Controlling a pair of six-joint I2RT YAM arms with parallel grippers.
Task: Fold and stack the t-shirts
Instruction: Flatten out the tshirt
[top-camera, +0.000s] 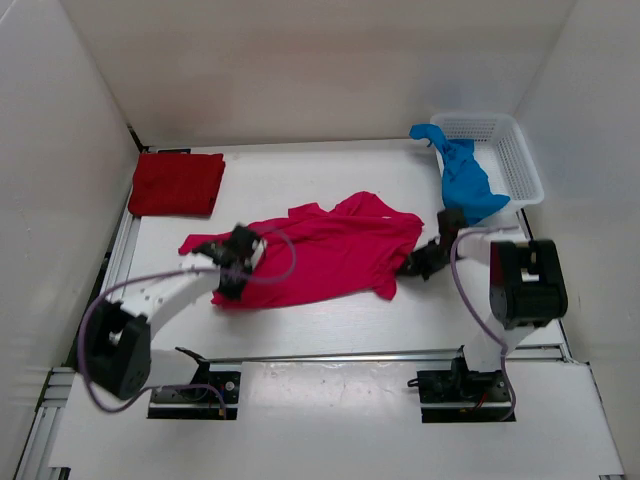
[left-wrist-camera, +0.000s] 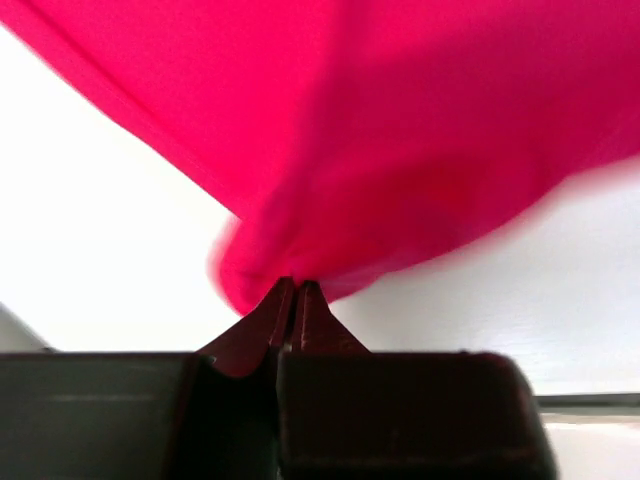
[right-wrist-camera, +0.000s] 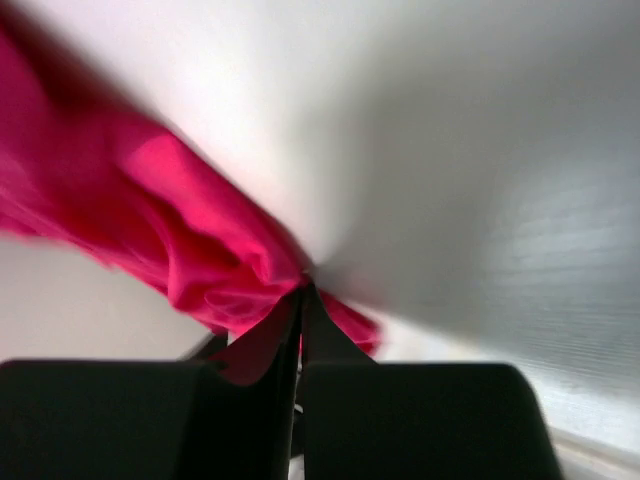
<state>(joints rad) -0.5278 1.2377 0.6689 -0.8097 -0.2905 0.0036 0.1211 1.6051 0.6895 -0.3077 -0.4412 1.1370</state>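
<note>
Nearest to us, the left fingers are pressed together on a pinch of the pink t-shirt, and the cloth bunches right at their tips. The right fingers are likewise clamped on a fold of the same shirt, with fabric trailing away to their left.

From above, we see the two arms reaching in from either side. The left fingers grip the shirt's left edge and the right fingers its right edge. The shirt lies rumpled and spread across the middle of the white desk between them. We cannot tell whether the gripped edges are raised off the surface.

Farther back, the dark red t-shirt rests as a flat folded rectangle at the far left corner. At the far right, the blue t-shirt drapes over the left wall of the white mesh basket. Its lower end spills onto the desk just beside the right arm.
</note>
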